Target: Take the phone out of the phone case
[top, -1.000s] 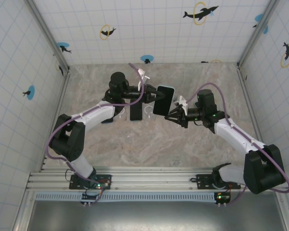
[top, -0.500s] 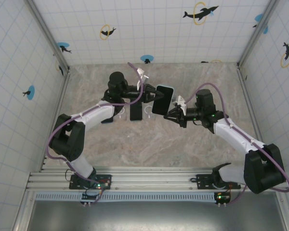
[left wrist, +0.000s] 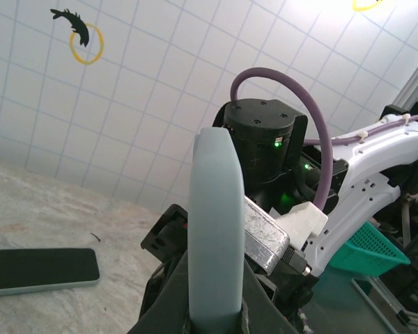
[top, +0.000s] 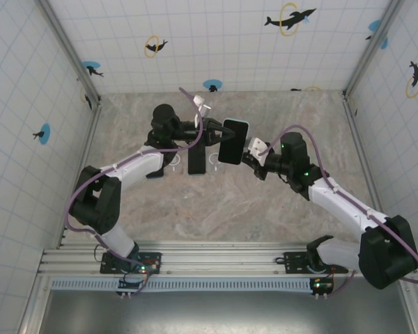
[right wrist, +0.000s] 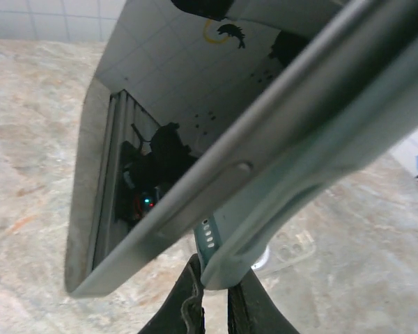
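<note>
- My right tool (top: 248, 154) has moved in to the phone (top: 233, 141), held in the air at frame centre, and now pinches the pale case (right wrist: 292, 195) at its edge.
- My left tool (top: 212, 132) keeps the case clamped from the other side.
- I judge the peeling can begin.

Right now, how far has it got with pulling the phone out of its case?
Done: the black-screened phone, in its pale blue case, is up off the marbled table. In hand: the left gripper and right gripper pinch the case; one corner looks peeled free. Left: full separation.
</note>
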